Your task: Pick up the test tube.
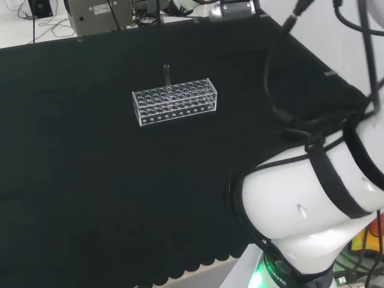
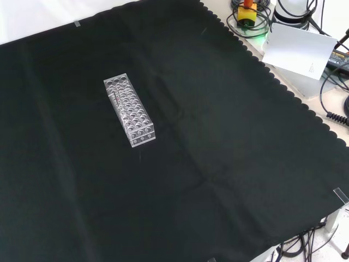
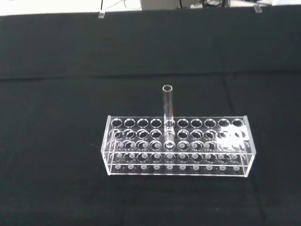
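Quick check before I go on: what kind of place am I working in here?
Most likely a lab bench rigged for robot trials: a clear test tube rack holding one test tube on a black cloth, with cables and equipment along the edges.

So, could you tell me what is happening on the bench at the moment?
Nothing is being handled yet. A clear rack sits on the black cloth, and one test tube stands upright in a hole of it, its open top well above the rack. In the head view the tube rises at the rack's far side, and the arm's white links are at the right, well back from the rack. The pickup has not started.
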Motion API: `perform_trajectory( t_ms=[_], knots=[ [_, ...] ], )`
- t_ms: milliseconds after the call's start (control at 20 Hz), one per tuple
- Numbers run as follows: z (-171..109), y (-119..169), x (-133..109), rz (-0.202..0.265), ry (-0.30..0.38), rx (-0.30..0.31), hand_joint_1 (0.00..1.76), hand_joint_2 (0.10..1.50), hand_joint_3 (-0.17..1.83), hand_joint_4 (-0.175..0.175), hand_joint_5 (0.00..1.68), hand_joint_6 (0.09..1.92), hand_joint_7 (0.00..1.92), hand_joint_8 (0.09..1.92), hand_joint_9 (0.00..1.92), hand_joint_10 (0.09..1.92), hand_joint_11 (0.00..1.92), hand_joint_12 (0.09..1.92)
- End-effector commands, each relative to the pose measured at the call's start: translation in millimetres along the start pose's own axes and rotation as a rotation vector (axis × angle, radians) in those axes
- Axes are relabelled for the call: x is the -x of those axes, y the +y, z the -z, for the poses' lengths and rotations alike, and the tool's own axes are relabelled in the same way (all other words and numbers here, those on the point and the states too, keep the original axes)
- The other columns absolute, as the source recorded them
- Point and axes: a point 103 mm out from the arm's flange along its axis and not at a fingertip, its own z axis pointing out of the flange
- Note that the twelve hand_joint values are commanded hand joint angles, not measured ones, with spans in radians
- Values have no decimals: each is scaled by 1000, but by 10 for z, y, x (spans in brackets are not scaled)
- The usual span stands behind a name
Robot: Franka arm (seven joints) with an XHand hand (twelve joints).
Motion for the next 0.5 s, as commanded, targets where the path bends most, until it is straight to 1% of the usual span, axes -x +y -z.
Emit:
perform_trajectory(
  t_ms=[50, 200, 350, 500],
  knots=[
    [-230, 686, 48, 2, 25, -76, 732, 1107, -175, -108, 250, 87, 154, 919, 176, 964, 85, 1593],
    [-317, 876, 66, -5, 28, -106, 737, 1108, -175, -109, 255, 87, 155, 919, 181, 962, 87, 1592],
    [-416, 1055, 56, -9, 17, -135, 741, 1110, -175, -110, 257, 87, 156, 920, 185, 960, 89, 1590],
    [-514, 1214, 46, -17, 30, -162, 745, 1110, -175, -111, 260, 87, 160, 921, 187, 958, 90, 1589]
  ],
)
